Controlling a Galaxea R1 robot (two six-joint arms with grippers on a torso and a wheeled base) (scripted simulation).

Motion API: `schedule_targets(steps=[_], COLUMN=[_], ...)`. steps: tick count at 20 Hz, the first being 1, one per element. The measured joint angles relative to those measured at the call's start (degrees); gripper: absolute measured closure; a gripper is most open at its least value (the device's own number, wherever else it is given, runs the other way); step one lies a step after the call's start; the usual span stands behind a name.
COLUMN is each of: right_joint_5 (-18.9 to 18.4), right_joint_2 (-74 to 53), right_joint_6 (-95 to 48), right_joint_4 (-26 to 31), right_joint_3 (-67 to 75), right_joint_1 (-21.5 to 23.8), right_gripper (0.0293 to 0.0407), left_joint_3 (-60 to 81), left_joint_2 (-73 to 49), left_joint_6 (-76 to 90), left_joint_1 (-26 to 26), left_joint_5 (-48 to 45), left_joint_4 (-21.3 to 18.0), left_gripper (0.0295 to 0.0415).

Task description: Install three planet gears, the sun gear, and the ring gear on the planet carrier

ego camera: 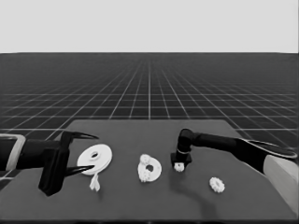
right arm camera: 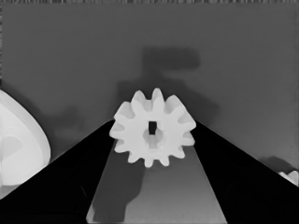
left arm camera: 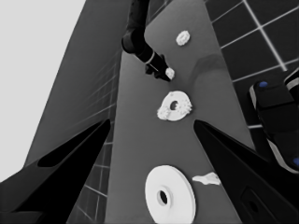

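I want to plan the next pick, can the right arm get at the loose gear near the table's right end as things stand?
Probably not yet: the right gripper is shut on a gear, so its jaws are occupied. The path itself looks free, since the loose gear lies alone on the table.

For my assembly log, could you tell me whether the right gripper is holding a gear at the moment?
Yes: the right gripper is shut on a gear, its fingers meeting the teeth on both sides beside the smaller round part.
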Motion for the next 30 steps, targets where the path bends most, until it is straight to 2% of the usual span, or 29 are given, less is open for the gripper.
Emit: schedule_targets(steps=[1,3,8,10,12,14,20,22,23,30], right_joint_5=[-2.8,-4.9,-5.8,-5.8,-7.0,-7.2,-7.3,-5.5,-4.9,-4.1], right_joint_2=[-1.7,-2.7,-2.9,-2.9,7.1,11.5,13.6,14.5,14.8,15.3], right_joint_6=[2.2,3.6,3.8,3.8,11.2,12.6,13.0,11.1,10.5,9.6], right_joint_4=[3.4,7.3,9.5,9.6,9.1,9.0,9.0,3.4,2.3,0.8], right_joint_3=[4.7,7.5,8.0,8.0,5.2,2.6,0.9,-2.4,-3.4,-5.1], right_joint_1=[3.5,8.6,10.9,11.0,10.9,10.9,10.9,5.1,3.7,2.1], right_gripper=[0.0387,0.0387,0.0387,0.0387,0.0387,0.0387,0.0387,0.0387,0.0387,0.0387], left_joint_3=[0.0,0.0,0.0,0.0,0.0,0.0,0.0,0.0,0.0,0.0], left_joint_2=[0.0,0.0,0.0,0.0,0.0,0.0,0.0,0.0,0.0,0.0], left_joint_6=[0.0,0.0,0.0,0.0,0.0,0.0,0.0,0.0,0.0,0.0], left_joint_1=[0.0,0.0,0.0,0.0,0.0,0.0,0.0,0.0,0.0,0.0], left_joint_5=[0.0,0.0,0.0,0.0,0.0,0.0,0.0,0.0,0.0,0.0], left_joint_4=[0.0,0.0,0.0,0.0,0.0,0.0,0.0,0.0,0.0,0.0], left_gripper=[0.0326,0.0326,0.0326,0.0326,0.0326,0.0326,0.0326,0.0326,0.0326,0.0326])
